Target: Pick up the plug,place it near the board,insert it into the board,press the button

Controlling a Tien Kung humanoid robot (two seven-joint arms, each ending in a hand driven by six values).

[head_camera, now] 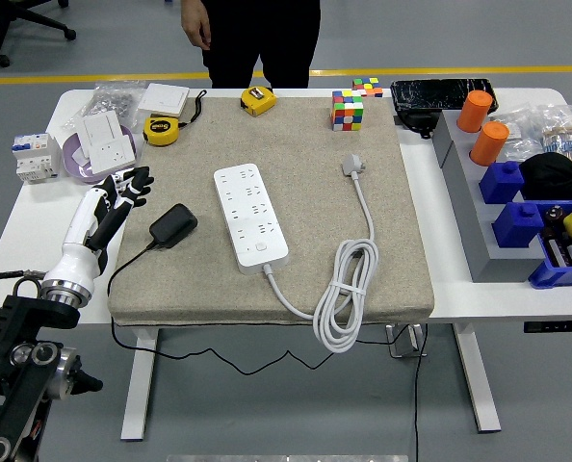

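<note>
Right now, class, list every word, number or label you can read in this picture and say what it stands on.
None can be read.
Yellow round tape measure: label too blurred.
Yellow square tape measure: face too small.
White power strip: no legible marking.
White circuit breaker: print too small.

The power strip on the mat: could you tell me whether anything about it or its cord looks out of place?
Nothing looks damaged. The power strip lies slightly askew on the mat, and its coiled white cord overhangs the mat's near edge. The black plug lies unplugged beside it, apart from the left hand.
</note>
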